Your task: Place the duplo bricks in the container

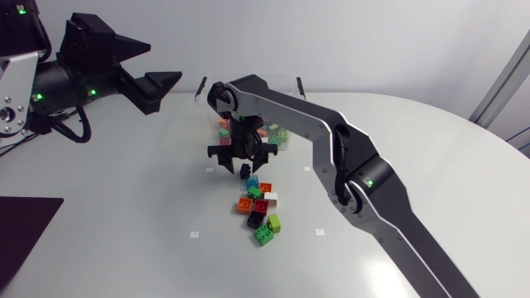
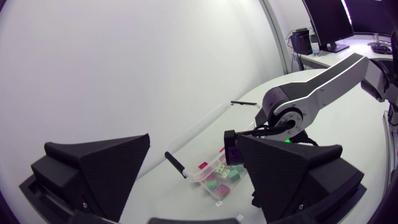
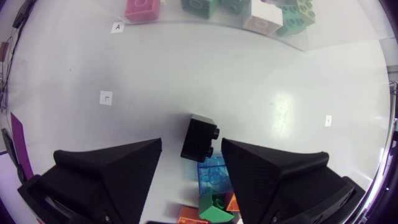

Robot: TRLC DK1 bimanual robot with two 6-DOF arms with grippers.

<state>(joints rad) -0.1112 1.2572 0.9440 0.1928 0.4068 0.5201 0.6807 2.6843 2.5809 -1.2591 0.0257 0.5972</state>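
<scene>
My right arm bends down over the table [image 1: 124,207]. The right claw [image 3: 192,144] is wide open above a black brick [image 3: 199,137], holding nothing. The left claw [image 1: 164,63] hangs open and empty.

A lone brick [image 3: 200,138] lies under the right gripper [image 1: 246,160], container [image 2: 205,132] behind it, brick pile [image 1: 259,210] in front.

My right arm [image 1: 290,112] has silver-grey links, black green-lit joints and a black tool [image 1: 244,164].
</scene>
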